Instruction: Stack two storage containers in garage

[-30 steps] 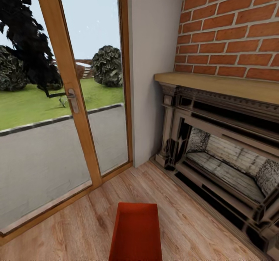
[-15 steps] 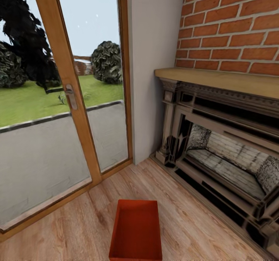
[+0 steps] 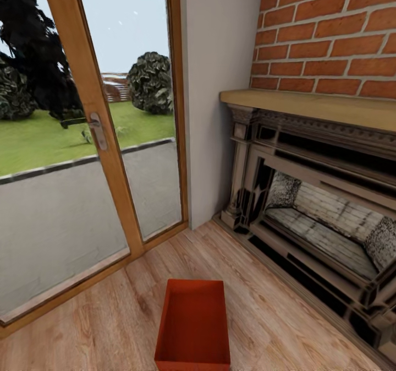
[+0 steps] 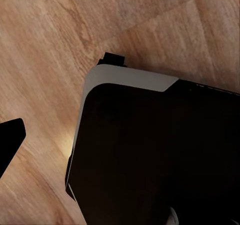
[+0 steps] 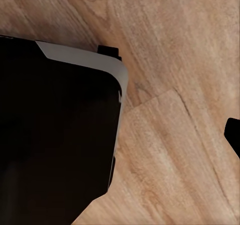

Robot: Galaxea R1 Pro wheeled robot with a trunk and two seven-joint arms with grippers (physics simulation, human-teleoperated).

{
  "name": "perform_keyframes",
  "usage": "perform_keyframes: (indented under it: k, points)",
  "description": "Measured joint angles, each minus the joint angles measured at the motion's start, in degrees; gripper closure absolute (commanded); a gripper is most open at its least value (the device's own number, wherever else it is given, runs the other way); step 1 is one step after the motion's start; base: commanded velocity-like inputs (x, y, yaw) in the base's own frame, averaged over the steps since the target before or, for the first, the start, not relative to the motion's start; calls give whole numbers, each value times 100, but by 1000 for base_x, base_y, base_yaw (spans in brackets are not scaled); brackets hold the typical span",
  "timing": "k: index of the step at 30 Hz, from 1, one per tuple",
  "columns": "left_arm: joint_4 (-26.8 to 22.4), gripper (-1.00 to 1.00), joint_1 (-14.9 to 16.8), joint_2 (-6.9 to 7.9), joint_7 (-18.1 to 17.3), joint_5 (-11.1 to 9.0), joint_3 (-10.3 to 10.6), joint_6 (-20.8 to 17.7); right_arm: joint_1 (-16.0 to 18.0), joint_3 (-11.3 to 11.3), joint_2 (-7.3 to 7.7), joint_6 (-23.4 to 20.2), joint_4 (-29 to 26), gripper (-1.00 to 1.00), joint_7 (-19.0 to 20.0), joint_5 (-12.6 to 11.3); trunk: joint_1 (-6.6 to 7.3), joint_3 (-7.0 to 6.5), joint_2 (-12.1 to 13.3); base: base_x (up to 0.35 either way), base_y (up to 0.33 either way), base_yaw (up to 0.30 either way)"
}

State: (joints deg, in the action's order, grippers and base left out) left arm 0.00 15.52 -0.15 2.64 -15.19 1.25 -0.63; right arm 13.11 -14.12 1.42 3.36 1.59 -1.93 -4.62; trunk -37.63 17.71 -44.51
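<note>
View tilted down since second ago; whole storage container (image 3: 193, 326) visible. One container on wood floor (image 3: 110, 327), one fireplace (image 3: 313, 217). Hands: perhaps dark tips, state unclear.

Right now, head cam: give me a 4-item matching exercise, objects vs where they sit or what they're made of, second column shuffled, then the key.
Column A
1. storage container
2. door handle
3. mantel shelf
4. round bush

Column B
a. outside, beyond the glass
b. on the wood plank floor, open top up
c. below the red brick wall, above the firebox
d. on the wooden door frame

Pairs: 1-b, 2-d, 3-c, 4-a
</note>
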Motion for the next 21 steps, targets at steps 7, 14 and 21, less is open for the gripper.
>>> perform_keyframes:
  k: [7, 14, 21]
  points:
    - [0, -100, 0, 3, 2, 0, 0, 2, 0, 0, 0, 0, 0, -100, 3, 0, -154, 190, -281, 0, 0, 0]
    - [0, -100, 0, 6, 3, 0, 0, 0, 0, 0, 3, 0, 0, -100, 3, 0, -308, 379, -562, 0, 0, 0]
    - [0, -100, 0, 7, 4, 0, 0, 0, 0, 0, 2, 0, 0, -100, -2, 0, -462, 569, -844, 0, 0, 0]
